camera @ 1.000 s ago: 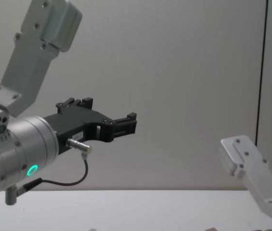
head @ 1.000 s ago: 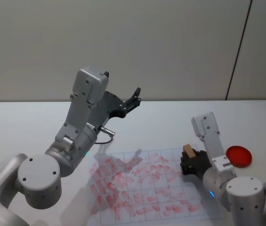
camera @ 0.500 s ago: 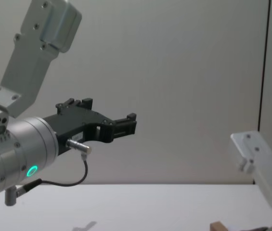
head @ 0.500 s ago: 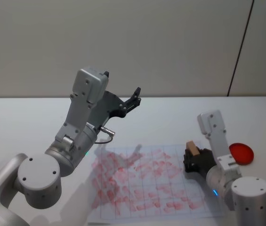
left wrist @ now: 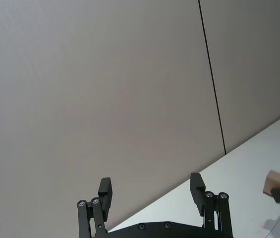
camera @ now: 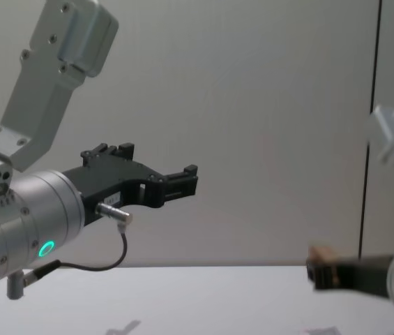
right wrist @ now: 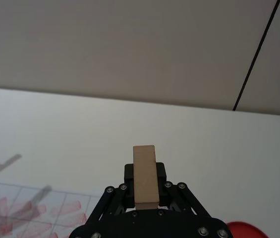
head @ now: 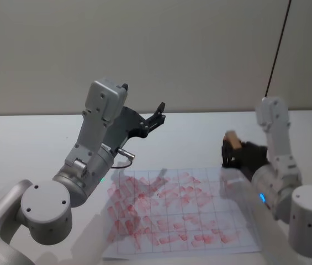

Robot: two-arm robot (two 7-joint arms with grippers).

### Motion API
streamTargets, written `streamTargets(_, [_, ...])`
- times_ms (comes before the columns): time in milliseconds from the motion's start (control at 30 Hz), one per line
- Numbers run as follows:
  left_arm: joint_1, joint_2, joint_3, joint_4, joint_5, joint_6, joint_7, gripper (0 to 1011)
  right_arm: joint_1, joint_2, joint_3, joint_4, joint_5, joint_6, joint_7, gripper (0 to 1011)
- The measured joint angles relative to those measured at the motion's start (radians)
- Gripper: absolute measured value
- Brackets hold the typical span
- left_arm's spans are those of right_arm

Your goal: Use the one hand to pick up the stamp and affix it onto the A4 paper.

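No readable text anywhere: the red marks covering the paper (head: 172, 212) are just smudged stamp prints, no letters or numbers, and the robot's arms carry no legible labels.

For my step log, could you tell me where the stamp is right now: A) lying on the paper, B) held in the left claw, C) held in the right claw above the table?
C: the right claw grips the stamp, lifted off the paper.
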Motion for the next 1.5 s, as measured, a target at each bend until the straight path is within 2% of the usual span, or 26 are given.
streamTargets(300, [0.0, 0.0, 0.0, 0.0, 0.0, 0.0, 0.0, 1001, 0.017, 0.001, 0.023, -0.032, 0.04, -0.003, -0.008, 220])
streamTargets(733, [0.0, 0.0, 0.0, 0.0, 0.0, 0.0, 0.0, 1001, 0.025, 0.017, 0.051, -0.028, 0.038, 0.064, -0.042, 221])
streamTargets(1167, [0.0, 0.0, 0.0, 0.0, 0.0, 0.0, 0.0, 1001, -0.011, 0.049, 0.087, -0.021, 0.037, 0.123, -0.072, 220])
streamTargets(1500, [0.0, 0.0, 0.0, 0.0, 0.0, 0.0, 0.0, 1001, -0.044, 0.068, 0.11, -0.037, 0.043, 0.144, -0.086, 220])
